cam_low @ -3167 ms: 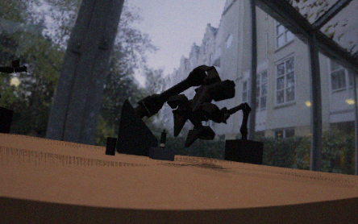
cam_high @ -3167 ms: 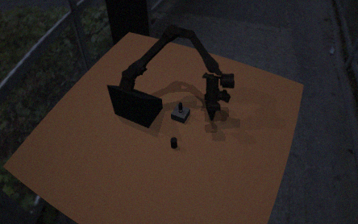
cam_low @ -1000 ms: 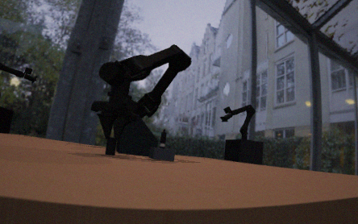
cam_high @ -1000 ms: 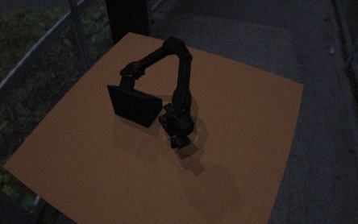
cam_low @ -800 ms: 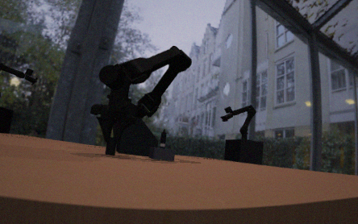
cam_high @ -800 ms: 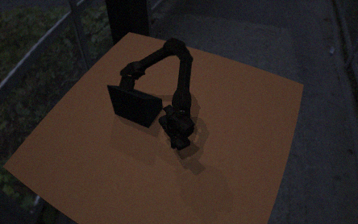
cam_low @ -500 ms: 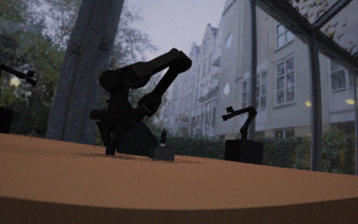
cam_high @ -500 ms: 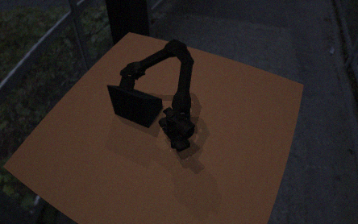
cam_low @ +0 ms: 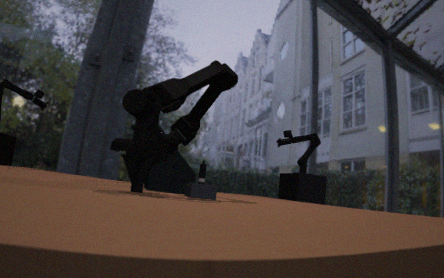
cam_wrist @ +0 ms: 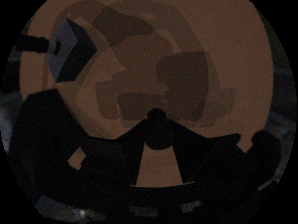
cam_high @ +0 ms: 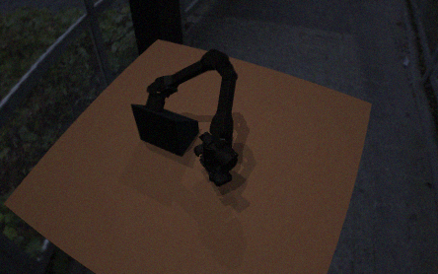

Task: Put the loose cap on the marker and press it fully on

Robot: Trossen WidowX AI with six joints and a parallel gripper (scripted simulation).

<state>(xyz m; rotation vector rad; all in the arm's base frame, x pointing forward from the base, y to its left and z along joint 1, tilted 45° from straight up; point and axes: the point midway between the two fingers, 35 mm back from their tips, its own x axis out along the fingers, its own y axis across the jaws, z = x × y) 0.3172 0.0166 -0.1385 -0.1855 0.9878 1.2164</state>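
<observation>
> Where was the small dark plastic cap [cam_wrist: 157,128]?

Sat on the orange table [cam_high: 296,148], pinched in the black parallel-jaw gripper [cam_high: 218,170], fingers clenched around it. Looked light, stiff, probably slick.

> Grab point?

Low on the sides, open end left free. Thin dark marker [cam_low: 202,171] stood apart in the dark square holder block [cam_low: 201,190].

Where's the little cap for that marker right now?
In the wrist view the cap sits pinched between the gripper's fingers, low over the orange table. The holder block lies to the upper left, apart from it.
</observation>
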